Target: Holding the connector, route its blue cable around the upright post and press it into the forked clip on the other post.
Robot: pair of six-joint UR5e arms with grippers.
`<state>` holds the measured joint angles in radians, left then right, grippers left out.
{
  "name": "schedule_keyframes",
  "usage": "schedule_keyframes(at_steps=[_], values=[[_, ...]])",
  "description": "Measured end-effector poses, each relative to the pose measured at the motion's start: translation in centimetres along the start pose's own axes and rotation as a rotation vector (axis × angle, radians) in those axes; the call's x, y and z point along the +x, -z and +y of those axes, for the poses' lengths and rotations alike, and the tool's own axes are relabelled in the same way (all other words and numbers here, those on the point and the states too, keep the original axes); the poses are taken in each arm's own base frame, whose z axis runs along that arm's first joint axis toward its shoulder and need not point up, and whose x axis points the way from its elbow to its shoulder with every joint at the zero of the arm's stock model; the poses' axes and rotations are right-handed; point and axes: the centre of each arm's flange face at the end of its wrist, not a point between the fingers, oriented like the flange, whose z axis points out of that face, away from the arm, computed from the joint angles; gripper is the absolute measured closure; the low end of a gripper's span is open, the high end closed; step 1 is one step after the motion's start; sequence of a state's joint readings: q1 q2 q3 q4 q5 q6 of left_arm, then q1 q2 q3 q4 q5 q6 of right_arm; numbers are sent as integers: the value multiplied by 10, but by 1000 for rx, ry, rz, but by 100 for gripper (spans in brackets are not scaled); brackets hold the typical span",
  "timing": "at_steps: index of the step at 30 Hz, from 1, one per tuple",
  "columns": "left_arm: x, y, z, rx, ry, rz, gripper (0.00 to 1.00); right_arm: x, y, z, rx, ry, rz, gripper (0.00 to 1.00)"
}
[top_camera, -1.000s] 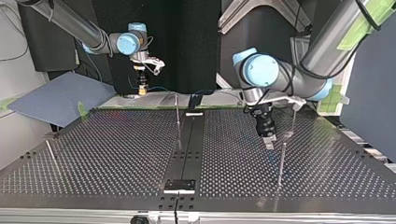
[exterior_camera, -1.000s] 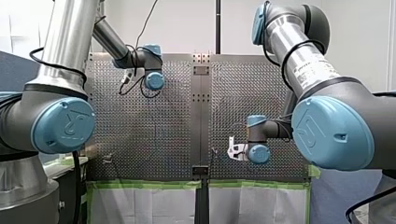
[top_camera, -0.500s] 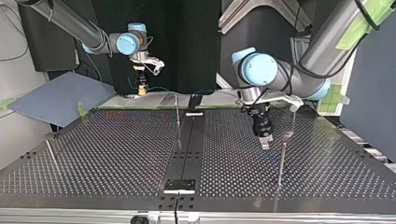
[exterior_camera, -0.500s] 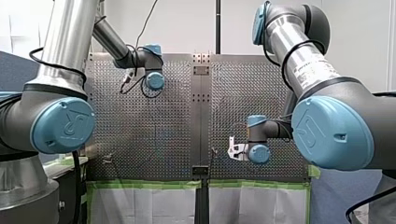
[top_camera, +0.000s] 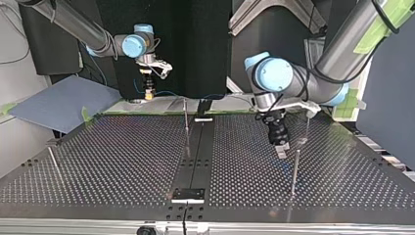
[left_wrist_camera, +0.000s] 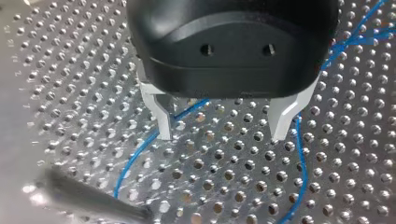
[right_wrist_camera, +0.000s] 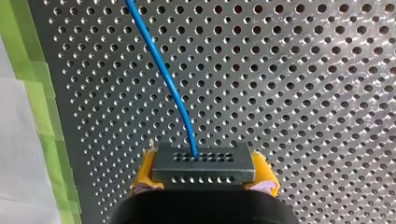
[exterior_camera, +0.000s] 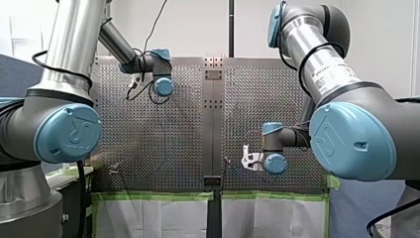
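In the right wrist view my right gripper (right_wrist_camera: 204, 173) has its yellow pads (right_wrist_camera: 145, 170) shut on a grey connector (right_wrist_camera: 204, 161). A blue cable (right_wrist_camera: 163, 74) leaves the connector and runs ahead over the perforated plate. In the top view this right gripper (top_camera: 148, 91) hangs at the far left edge of the table. My left gripper (left_wrist_camera: 223, 136) is open, its metal fingers (left_wrist_camera: 161, 116) just above the plate with loops of blue cable (left_wrist_camera: 140, 154) lying under and beside them. In the top view the left gripper (top_camera: 281, 147) stands close beside an upright post (top_camera: 294, 169).
More thin posts rise from the plate: one near the middle strip (top_camera: 186, 120), one behind my left gripper (top_camera: 307, 128) and one at the top view's left (top_camera: 53, 160). A blue sheet (top_camera: 63, 100) lies off the table's far left corner. Green tape (exterior_camera: 153, 196) lines the far edge.
My left gripper shifted slightly toward the top view's left, then back to where it was. My right arm and the connector have not moved.
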<state>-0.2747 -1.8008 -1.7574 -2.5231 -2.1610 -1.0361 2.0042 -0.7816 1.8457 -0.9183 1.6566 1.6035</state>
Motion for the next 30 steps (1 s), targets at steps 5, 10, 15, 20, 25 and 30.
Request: schedule_keyframes(at_steps=[5, 10, 15, 20, 25, 30], values=[[16, 2, -16, 24, -40, 21, 0, 0, 0, 0, 2, -2, 2, 100], [33, 8, -35, 35, -80, 47, 0, 0, -1, 1, 1, -3, 3, 100], [44, 9, -43, 34, -92, 61, 0, 0, -1, 1, 0, -3, 3, 100], [47, 9, -42, 17, -88, 73, 0, 1, -1, 1, 0, -4, 4, 100], [54, 10, -45, 6, -84, 91, 0, 1, -1, 1, 0, -4, 4, 100], [71, 14, -55, 2, -116, 124, 0, 0, -1, 1, 0, -4, 3, 100]])
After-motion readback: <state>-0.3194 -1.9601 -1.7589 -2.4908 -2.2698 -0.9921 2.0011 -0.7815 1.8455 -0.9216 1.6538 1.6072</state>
